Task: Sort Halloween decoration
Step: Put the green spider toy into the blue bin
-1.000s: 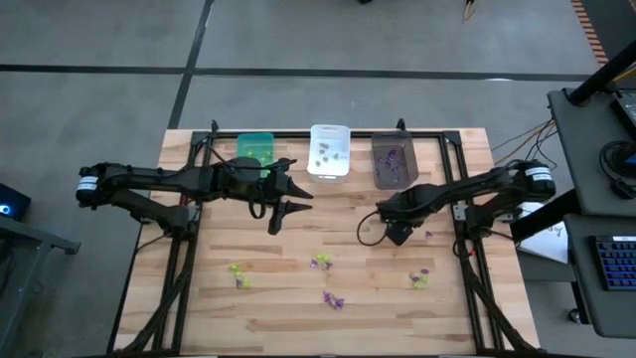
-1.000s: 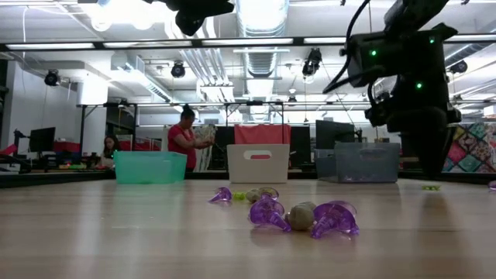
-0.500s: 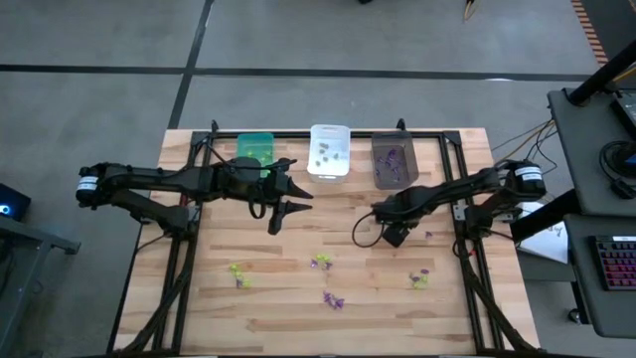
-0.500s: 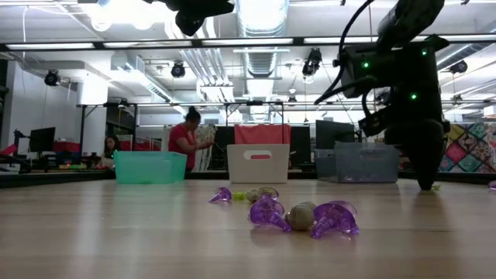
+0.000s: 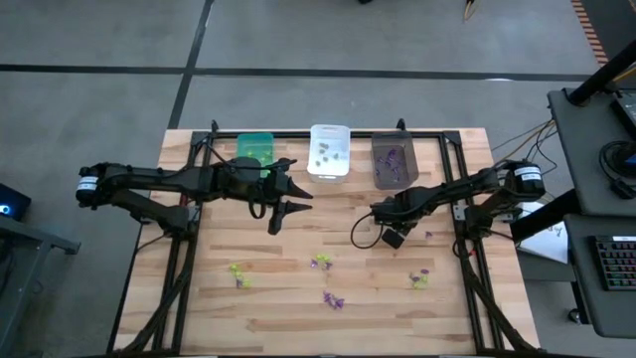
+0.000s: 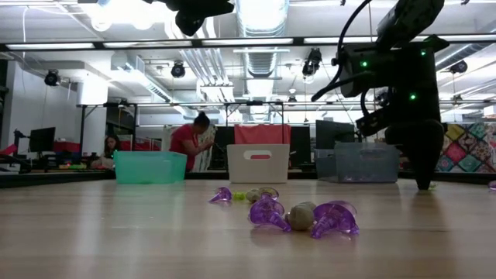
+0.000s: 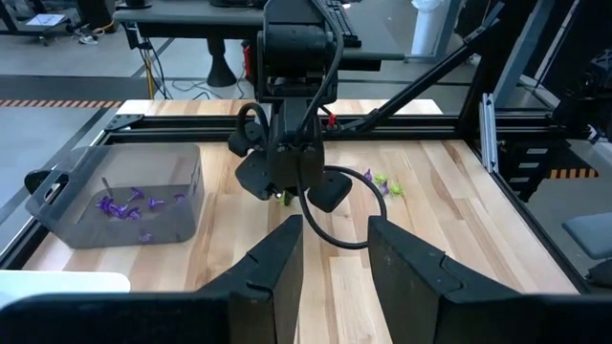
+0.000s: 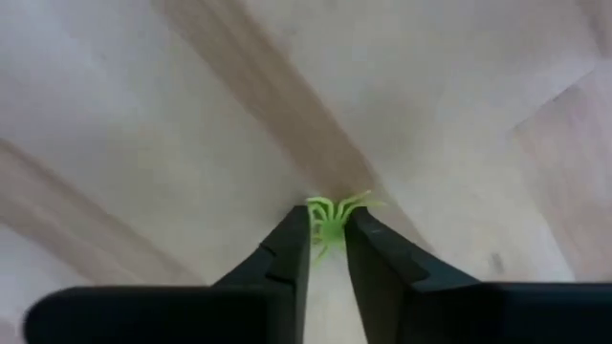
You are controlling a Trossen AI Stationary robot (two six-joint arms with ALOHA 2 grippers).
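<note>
A small yellow-green spiky trinket lies on the wooden table, and my right gripper is shut on it, right of the table's middle. In the low view its fingertips reach the tabletop. My left gripper hangs open above the table's left half, with nothing between its fingers. More trinkets lie loose near the front: yellow-green, purple and green, purple and mixed. My right gripper pinches the yellow-green trinket's body between its two fingertips, coming from above and pointing down. The trinket's legs stick out past the fingertips. It is still down at the tabletop.
Three bins stand in a row at the far edge: green, white with greyish pieces, and dark grey with purple pieces. A tiny purple piece lies just right of my right gripper. People are in the room behind the table.
My right gripper has sunk a little, down to the tabletop, and rolled slightly. Its fingers have come together on the yellow-green trinket.
</note>
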